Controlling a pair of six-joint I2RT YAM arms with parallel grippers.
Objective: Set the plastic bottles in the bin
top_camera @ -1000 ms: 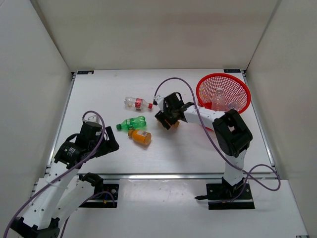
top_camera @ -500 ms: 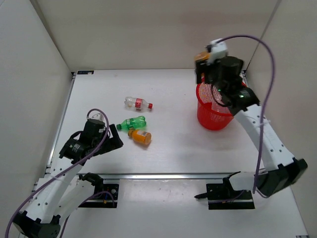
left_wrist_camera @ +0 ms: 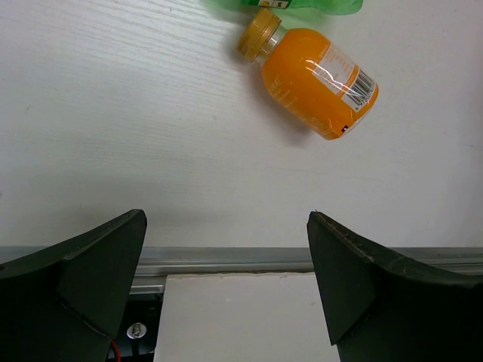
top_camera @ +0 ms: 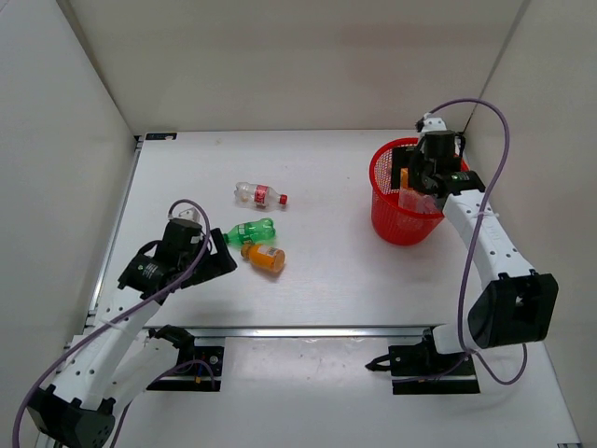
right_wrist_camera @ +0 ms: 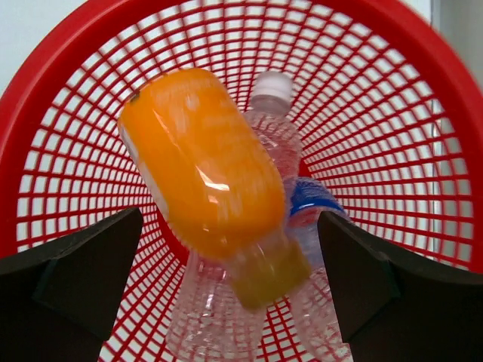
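The red mesh bin (top_camera: 401, 224) stands at the back right. My right gripper (top_camera: 417, 174) hangs open over it, and in the right wrist view a blurred orange bottle (right_wrist_camera: 204, 173) is loose between the spread fingers (right_wrist_camera: 75, 279), above a clear bottle (right_wrist_camera: 273, 124) and a blue-labelled one (right_wrist_camera: 313, 207) inside the bin (right_wrist_camera: 60, 68). On the table lie a red-labelled bottle (top_camera: 259, 194), a green bottle (top_camera: 248, 231) and a second orange bottle (top_camera: 265, 258). My left gripper (top_camera: 220, 262) is open just left of that orange bottle (left_wrist_camera: 317, 79), with nothing between its fingers.
An aluminium rail (left_wrist_camera: 226, 260) runs along the table's near edge under my left gripper (left_wrist_camera: 226, 226). White walls close the table on three sides, and the bin sits close to the right wall (top_camera: 532, 168).
My right arm carried an orange bottle from mid-table to above the bin and opened, letting it go. My left arm edged slightly toward the bottles on the table.
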